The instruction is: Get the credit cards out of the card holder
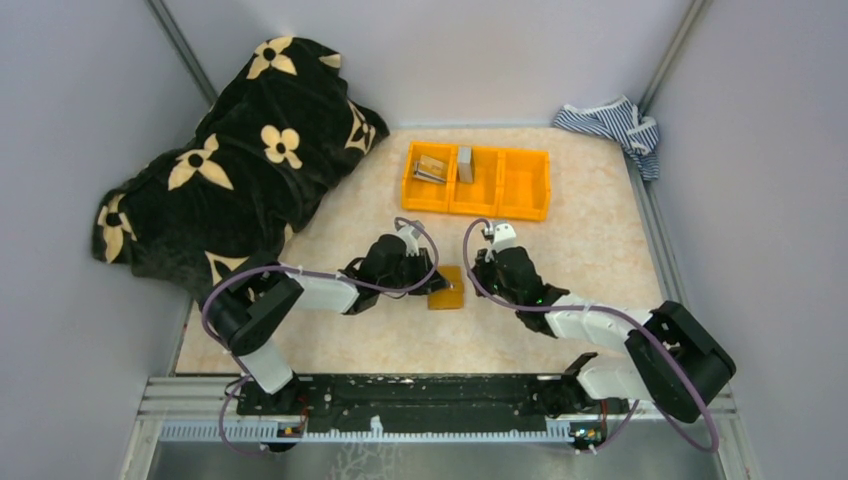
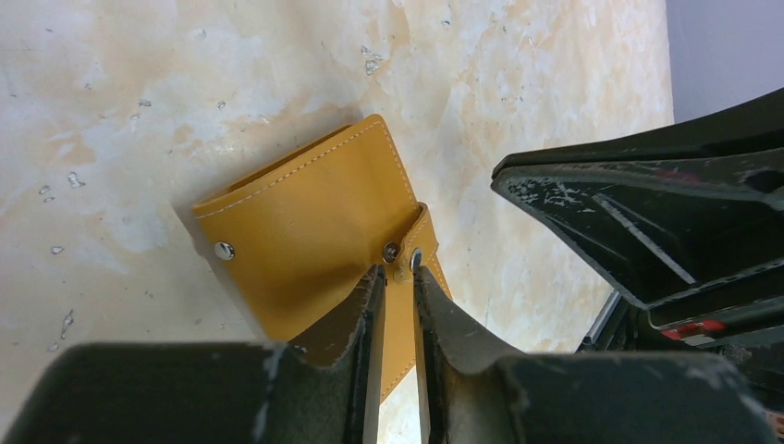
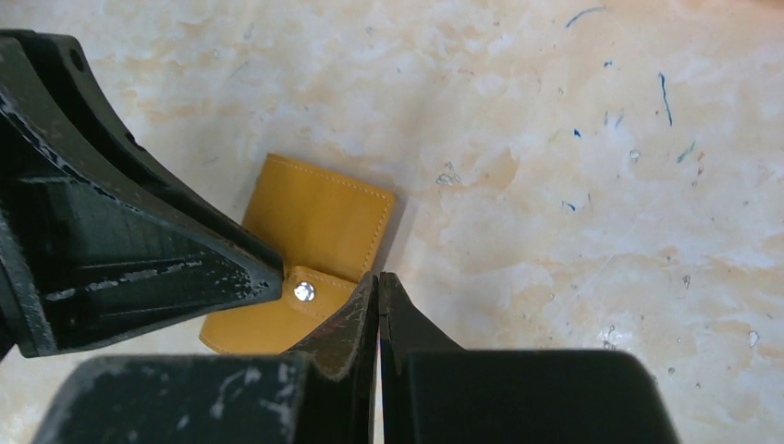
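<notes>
A small orange-tan card holder (image 1: 447,287) lies flat on a beige, marbled counter (image 1: 350,345), near the middle and between the two arms. It is folded, with white stitching along its edges and metal snap studs on a narrow tab (image 2: 399,319). The left gripper (image 2: 398,277) reaches in from the left, and its two black fingers are pinched nearly together on that tab, which runs down between them. The right gripper (image 3: 378,282) comes in from the right, its fingers pressed together with only a thin slit between them. Its tip hovers a little to the right of the holder, not touching it. Both grippers crowd the same end of the holder, so each one fills part of the other's wrist view. Farther back on the counter sits an orange plastic bin (image 1: 525,185) with three compartments, with a few small grey and clear items toward its left end. A black blanket (image 1: 240,160) with cream flower shapes is heaped at the far left. A blue-and-white striped cloth (image 1: 615,122) is bunched in the far right corner.
</notes>
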### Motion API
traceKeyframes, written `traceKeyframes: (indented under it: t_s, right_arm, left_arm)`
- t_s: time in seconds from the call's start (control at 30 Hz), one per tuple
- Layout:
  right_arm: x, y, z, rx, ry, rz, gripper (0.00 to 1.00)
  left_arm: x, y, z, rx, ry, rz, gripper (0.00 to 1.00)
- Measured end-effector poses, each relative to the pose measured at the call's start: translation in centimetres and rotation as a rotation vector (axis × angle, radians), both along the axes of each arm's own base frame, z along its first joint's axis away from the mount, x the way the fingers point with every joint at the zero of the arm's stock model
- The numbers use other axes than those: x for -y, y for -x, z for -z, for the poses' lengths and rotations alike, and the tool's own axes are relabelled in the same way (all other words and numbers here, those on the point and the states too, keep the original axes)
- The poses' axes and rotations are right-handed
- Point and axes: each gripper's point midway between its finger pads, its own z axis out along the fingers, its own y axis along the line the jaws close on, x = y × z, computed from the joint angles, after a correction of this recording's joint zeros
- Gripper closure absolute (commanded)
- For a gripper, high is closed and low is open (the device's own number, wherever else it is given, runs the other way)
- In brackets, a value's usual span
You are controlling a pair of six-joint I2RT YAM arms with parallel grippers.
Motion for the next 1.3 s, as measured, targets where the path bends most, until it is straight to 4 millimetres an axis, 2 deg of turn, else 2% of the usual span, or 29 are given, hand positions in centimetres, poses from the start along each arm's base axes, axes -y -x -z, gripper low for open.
traceKeyframes:
  t_s: [0.17,0.5,0.77,1.1,1.3]
  right_arm:
    - [0.6,0.6,1.0,-0.027,0.023,0.001,1.00]
    - [1.2,0.5,-0.8,0.018,0.001,0.027,1.00]
    - [2.5,1.5,0.3,-0.006,0.032,0.044,1.00]
    - [3.8,2.3,-2.5,0.055,-0.004,0.070,1.00]
    - [4.8,3.1,-1.8,0.049,0.011,0.085,1.00]
  left_arm:
    - [0.2,0.1,0.4,-0.011,-0.003,0.011,0.77]
    - [1.2,0.0,-0.2,-0.013,0.025,0.044,0.76]
    - [2.3,-0.5,-1.1,0.000,0.054,0.059,0.76]
    - [4.8,-0.1,0.2,-0.033,0.056,0.100,0.76]
    - [5.9,0.1,0.5,-0.035,0.055,0.120,0.75]
